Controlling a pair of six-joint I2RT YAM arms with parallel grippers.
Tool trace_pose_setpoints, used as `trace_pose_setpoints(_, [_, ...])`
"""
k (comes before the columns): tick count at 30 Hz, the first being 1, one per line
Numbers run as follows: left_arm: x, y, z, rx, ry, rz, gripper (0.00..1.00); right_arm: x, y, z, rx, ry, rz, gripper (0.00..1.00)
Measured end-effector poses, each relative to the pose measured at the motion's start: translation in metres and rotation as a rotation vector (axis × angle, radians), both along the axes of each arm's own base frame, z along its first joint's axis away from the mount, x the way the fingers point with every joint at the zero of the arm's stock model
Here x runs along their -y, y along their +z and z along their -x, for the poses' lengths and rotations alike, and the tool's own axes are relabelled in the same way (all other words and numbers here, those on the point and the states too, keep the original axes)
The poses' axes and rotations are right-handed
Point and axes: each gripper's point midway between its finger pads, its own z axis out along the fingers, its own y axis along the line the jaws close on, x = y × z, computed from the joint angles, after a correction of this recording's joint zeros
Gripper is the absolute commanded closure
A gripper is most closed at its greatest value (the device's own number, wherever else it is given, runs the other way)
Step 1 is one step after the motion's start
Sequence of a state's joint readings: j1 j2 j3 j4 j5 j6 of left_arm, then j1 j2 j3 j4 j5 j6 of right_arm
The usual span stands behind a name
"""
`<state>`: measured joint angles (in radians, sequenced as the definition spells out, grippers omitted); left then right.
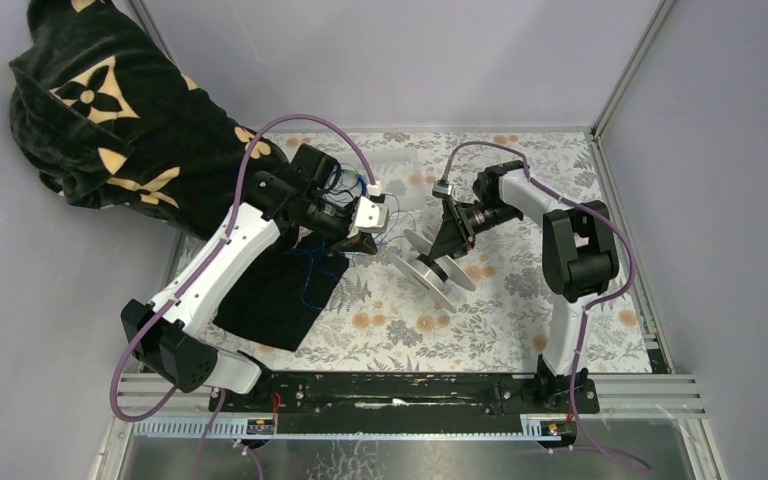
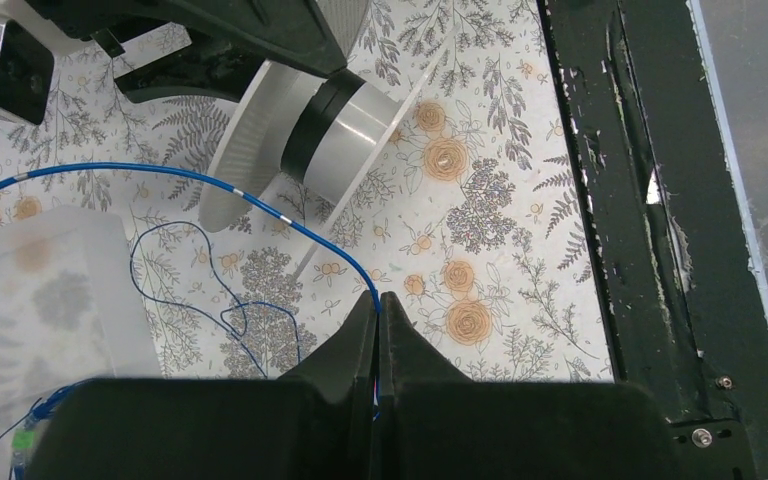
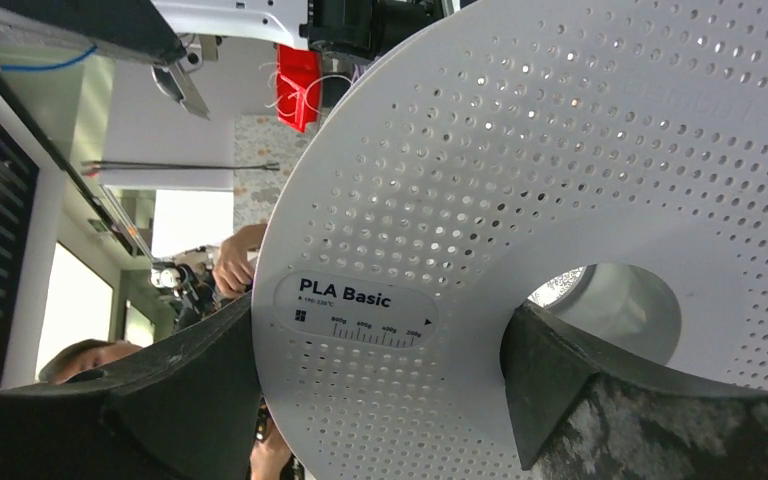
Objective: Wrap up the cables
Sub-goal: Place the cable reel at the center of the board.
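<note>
Left gripper (image 2: 378, 300), fingers pressed together on blue cable (image 2: 140, 168) (slack loops trailing over floral table (image 2: 500, 200)), right gripper (image 3: 380, 385), partly spread, clamping white perforated spool (image 3: 560, 150) flange.

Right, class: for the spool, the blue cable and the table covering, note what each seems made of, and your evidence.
The spool looks like matte pale-grey plastic: perforated flange, label reading "PLA Basic". The blue cable seems a thin flexible wire in a glossy plastic-like sheath with pale bands; core unseen. The table covering is a smooth floral-printed sheet, vinyl or fabric, unclear.
</note>
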<state>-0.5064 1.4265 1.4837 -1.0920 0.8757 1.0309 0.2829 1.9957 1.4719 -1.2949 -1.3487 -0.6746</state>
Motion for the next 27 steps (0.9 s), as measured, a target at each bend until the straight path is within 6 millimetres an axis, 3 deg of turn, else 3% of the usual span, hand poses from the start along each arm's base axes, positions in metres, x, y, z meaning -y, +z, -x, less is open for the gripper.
trace_pose_setpoints(3, [0.002, 0.001, 0.000, 0.006, -0.005, 0.003, 0.99, 0.000, -0.001, -0.005, -0.023, -0.027, 0.009, 0.09])
trace_pose_setpoints(8, [0.004, 0.001, 0.002, 0.007, -0.014, 0.004, 0.99, 0.002, -0.005, -0.009, -0.017, -0.037, 0.060, 0.00])
trace_pose_setpoints(27, [0.009, 0.000, 0.005, 0.010, -0.030, 0.005, 1.00, 0.021, -0.009, -0.036, 0.133, -0.045, 0.189, 0.01])
